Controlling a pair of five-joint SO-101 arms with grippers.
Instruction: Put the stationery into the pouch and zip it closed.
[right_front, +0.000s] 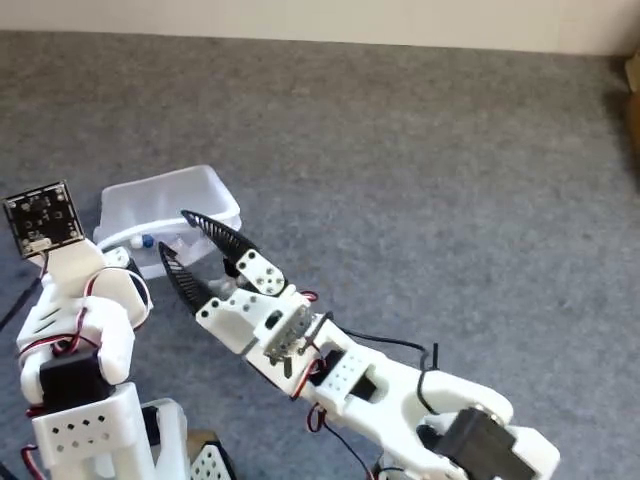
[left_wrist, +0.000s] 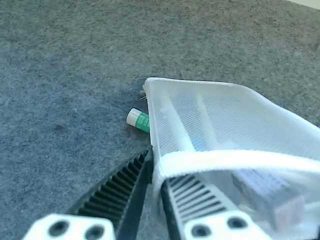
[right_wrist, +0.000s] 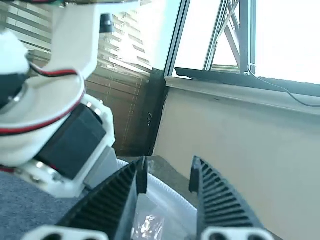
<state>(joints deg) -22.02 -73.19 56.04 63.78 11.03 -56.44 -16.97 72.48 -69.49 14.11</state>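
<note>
High view: the white mesh pouch (right_front: 165, 200) lies on the grey surface (right_front: 420, 180), toward the left. My right hand (right_front: 173, 232) is just beside it, spread apart. From the left wrist view I see my left hand (left_wrist: 157, 171) pinching the rim of the pouch. A green stick (left_wrist: 139, 120) with a white cap lies just beside the pouch, partly hidden behind its wall. Inside rests a pale block (left_wrist: 270, 197).
</note>
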